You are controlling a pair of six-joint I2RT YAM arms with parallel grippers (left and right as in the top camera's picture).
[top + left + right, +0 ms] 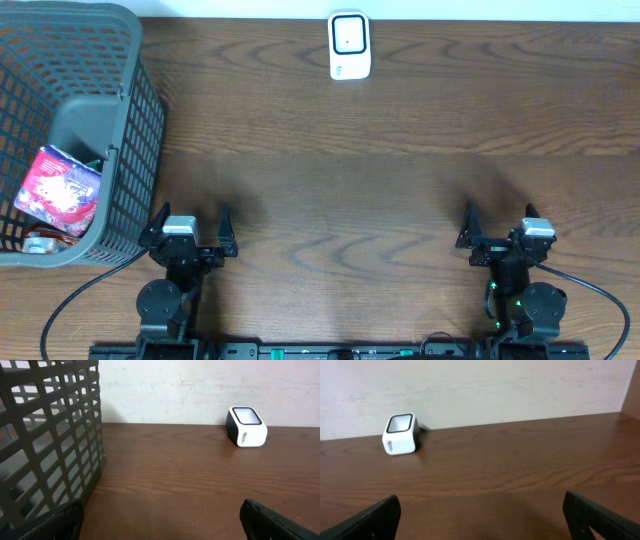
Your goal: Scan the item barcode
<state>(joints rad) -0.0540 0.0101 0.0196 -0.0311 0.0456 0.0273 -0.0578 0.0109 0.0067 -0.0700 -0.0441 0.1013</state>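
Note:
A red and pink packet (pixel 58 187), the item, lies inside the grey mesh basket (pixel 140 110) at the left of the table. A white barcode scanner (pixel 349 45) with a dark window stands at the far edge, centre; it also shows in the left wrist view (pixel 246 427) and the right wrist view (pixel 400 434). My left gripper (pixel 188 232) is open near the front edge, just right of the basket, nothing between its fingers. My right gripper (pixel 500 233) is open at the front right, empty too. No barcode is visible.
The basket wall (pixel 50 435) rises close on the left of my left gripper. A small silvery object (pixel 40 243) lies in the basket beside the packet. A pale wall (pixel 480 385) backs the brown wooden table (pixel 400 170).

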